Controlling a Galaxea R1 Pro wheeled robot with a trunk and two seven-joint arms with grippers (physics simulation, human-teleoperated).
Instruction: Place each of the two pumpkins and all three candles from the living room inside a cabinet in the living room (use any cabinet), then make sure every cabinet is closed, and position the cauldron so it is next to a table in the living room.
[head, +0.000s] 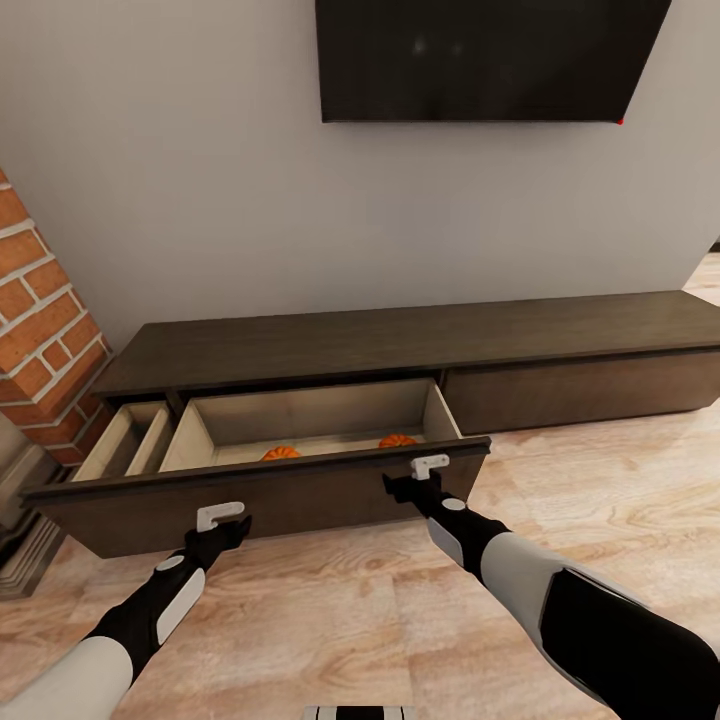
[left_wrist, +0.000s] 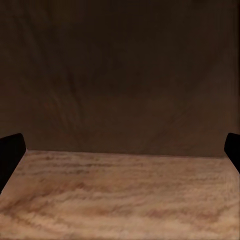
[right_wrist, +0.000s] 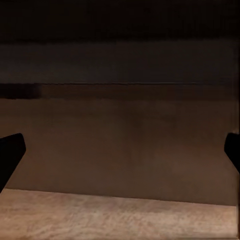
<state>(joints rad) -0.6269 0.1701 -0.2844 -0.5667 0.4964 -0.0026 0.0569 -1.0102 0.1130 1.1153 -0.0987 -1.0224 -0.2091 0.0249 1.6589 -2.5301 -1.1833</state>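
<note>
The long dark-brown cabinet (head: 400, 340) stands under the TV with its wide left drawer (head: 300, 495) pulled out. Two orange pumpkins (head: 280, 453) (head: 397, 440) lie inside on the pale floor, only their tops showing above the drawer front, which hides the rest of that floor. My left gripper (head: 222, 518) sits against the drawer front low on its left part, and my right gripper (head: 428, 468) sits near its top edge on the right. In the wrist views both the left gripper (left_wrist: 120, 150) and the right gripper (right_wrist: 120, 155) have their fingers spread wide with only the dark panel between them.
A red-brick fireplace (head: 40, 320) rises at the left, close to the drawer's end. A black TV (head: 480, 55) hangs on the wall above. The cabinet's right section (head: 580, 385) is shut. Light wood floor (head: 340, 620) lies under my arms.
</note>
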